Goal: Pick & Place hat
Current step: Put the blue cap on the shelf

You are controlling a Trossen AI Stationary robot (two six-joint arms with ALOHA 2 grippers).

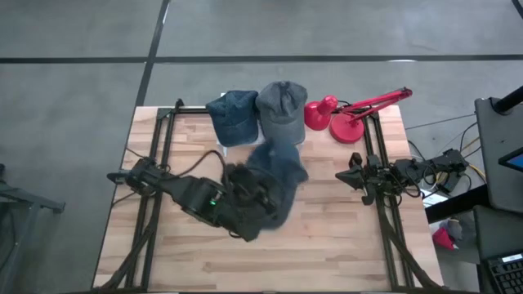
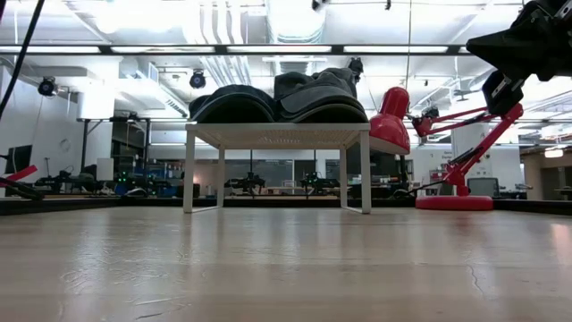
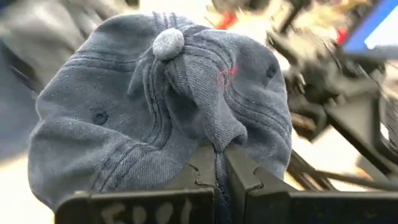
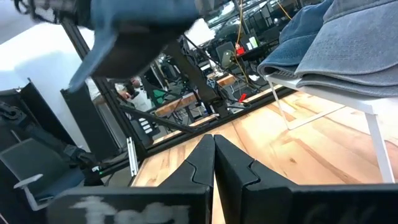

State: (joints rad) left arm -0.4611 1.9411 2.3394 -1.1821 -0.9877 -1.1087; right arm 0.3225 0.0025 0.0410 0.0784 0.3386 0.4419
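Your small white stand [image 1: 233, 152] at the table's [image 1: 327, 237] far edge carries two caps [image 1: 260, 110] side by side. The left gripper [image 3: 219, 163] has its jaws pinched on a third blue cap [image 3: 168, 112], which bulges just beyond them. Your right gripper [image 4: 214, 149] waits with jaws closed, empty

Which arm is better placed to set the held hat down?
The left. Its gripper is already shut on the hat, held above the table beside the rack. The right gripper is empty, parked at the table's right side.
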